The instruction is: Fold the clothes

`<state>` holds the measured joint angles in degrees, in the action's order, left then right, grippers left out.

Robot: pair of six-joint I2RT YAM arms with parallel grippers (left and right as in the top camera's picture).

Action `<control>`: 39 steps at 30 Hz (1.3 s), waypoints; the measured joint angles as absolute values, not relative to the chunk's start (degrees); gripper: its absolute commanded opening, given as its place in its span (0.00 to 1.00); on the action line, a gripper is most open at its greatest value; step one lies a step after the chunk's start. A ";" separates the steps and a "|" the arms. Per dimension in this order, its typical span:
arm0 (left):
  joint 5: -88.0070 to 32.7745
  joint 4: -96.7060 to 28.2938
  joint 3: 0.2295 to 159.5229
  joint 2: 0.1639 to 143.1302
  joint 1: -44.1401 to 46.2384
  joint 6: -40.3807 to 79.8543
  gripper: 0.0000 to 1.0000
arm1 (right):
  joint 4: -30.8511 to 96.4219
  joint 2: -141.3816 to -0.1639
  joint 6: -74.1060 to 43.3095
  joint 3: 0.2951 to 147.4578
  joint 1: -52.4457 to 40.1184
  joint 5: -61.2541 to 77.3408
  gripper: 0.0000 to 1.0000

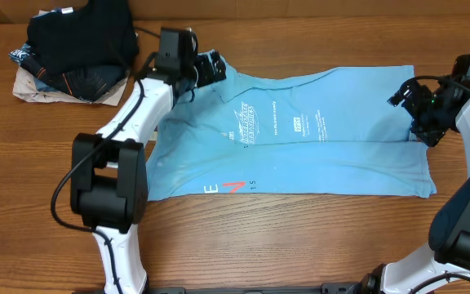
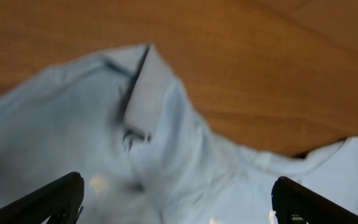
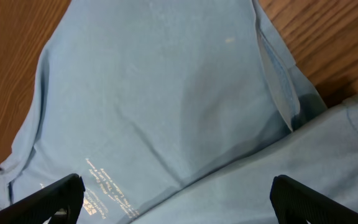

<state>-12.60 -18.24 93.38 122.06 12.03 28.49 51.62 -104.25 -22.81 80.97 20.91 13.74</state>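
- The T-shirt [image 1: 300,139] lies flat mid-table [image 1: 259,237], seemingly with one long fold made.
- Left gripper [image 1: 212,67] over its far left corner, right gripper [image 1: 409,98] at its right edge; both jaws spread, holding nothing.
- Crosswise folds probably left.

Both arms are stretching out behind their claws, the left gripper [image 1: 208,70] and the right gripper [image 1: 410,113] each tilting downward and holding its jaws spread wide apart.

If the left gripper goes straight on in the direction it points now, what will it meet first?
Most likely the blue T-shirt: the left gripper points at its rumpled cloth, jaws open. Depth is unclear.
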 measured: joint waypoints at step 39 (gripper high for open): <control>-13.28 -14.48 99.85 132.75 12.01 28.10 0.71 | 51.99 -104.25 -22.65 80.93 20.91 13.76 1.00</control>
<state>-13.28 -14.48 99.85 132.75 12.01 28.10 51.99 -104.25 -22.65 80.93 20.91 13.76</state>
